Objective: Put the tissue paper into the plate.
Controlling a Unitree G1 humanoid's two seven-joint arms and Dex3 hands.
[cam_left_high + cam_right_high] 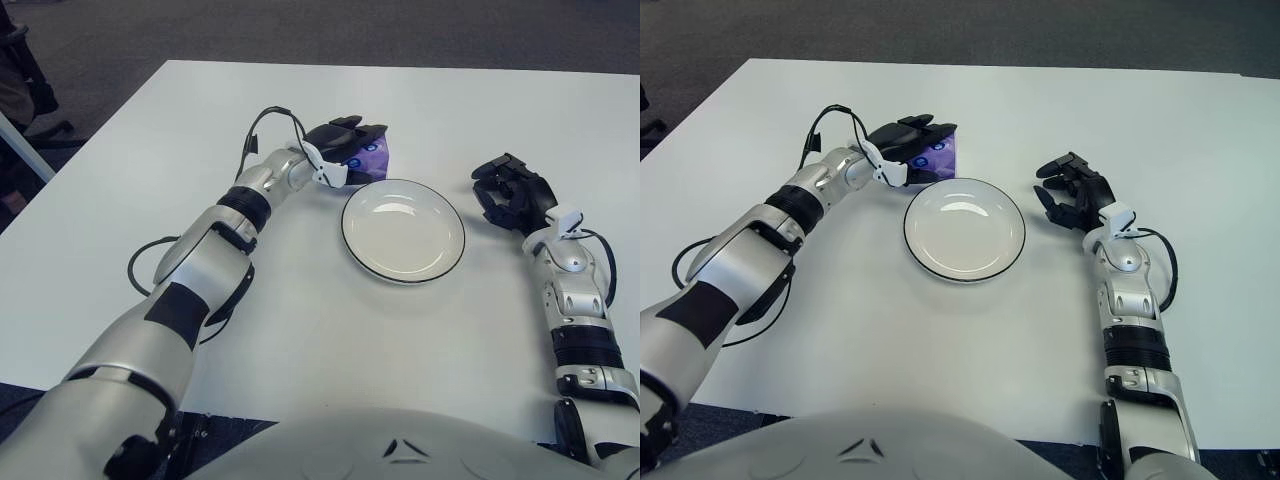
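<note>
While your left hand (345,150) closed its fingers around the purple tissue pack (371,156) beside the plate's (403,229) far-left rim for lifting, your right hand (512,195) hovered, fingers loosely curled, empty, to the right of the plate.

A purple tissue pack (372,156) with small blue-and-white marks is showing under black fingers (345,135). The white plate (403,229) is wearing a thin black rim on the white table (150,150).
</note>
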